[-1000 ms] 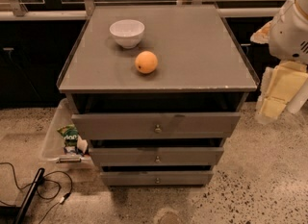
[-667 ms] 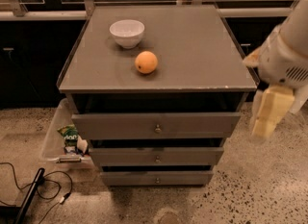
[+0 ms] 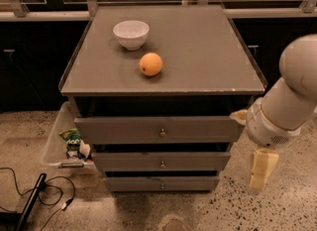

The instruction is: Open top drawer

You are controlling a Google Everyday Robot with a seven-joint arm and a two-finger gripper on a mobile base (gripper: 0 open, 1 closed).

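Zero contact yet: we see the top drawer under the tabletop, knob untouched, gripper hanging low off its right end, grip state we can't tell, whole pull remains.

One camera looks down from high in front of the cabinet, fairly near, facing its top and drawer fronts. The gripper hangs at frame's lower right; the top drawer lies left of it.

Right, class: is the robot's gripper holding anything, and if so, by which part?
Nothing is held. The gripper hangs in the air, lower right of the top drawer, apart from its knob.
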